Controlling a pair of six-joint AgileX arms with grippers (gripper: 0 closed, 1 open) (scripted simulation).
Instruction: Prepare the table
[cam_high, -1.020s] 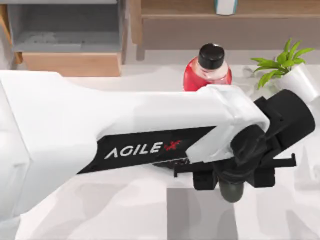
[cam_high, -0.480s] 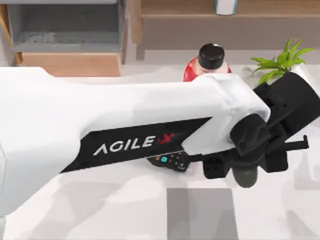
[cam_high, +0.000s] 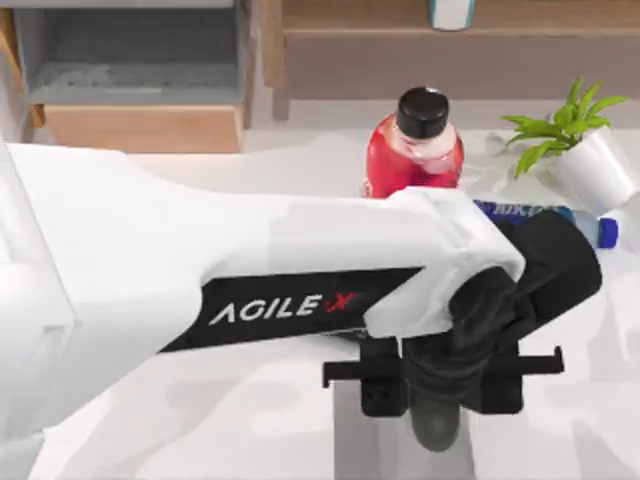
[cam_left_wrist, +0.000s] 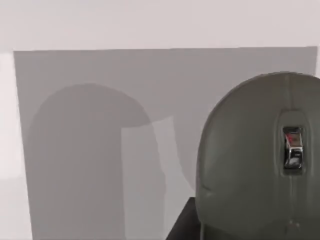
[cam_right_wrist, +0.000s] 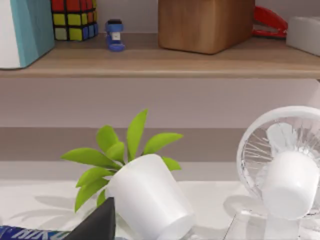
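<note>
from above, your left gripper (cam_high: 437, 385) is clamped on a grey mouse (cam_high: 436, 427) over the grey mat (cam_high: 352, 440) on the white table (cam_high: 250, 420), arm reaching rightward; left wrist view: mouse (cam_left_wrist: 255, 160) above mat (cam_left_wrist: 100, 140); right gripper: cannot tell.

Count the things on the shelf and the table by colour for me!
Red: 2, bottle, stapler
Blue: 2, lying bottle, small stapler
White: 4, plant pot, fan, two boxes
Grey: 2, mouse, mat
Many-coloured: 1, puzzle cube
Brown: 1, wooden block
Black: 1, remote
Total: 13
</note>
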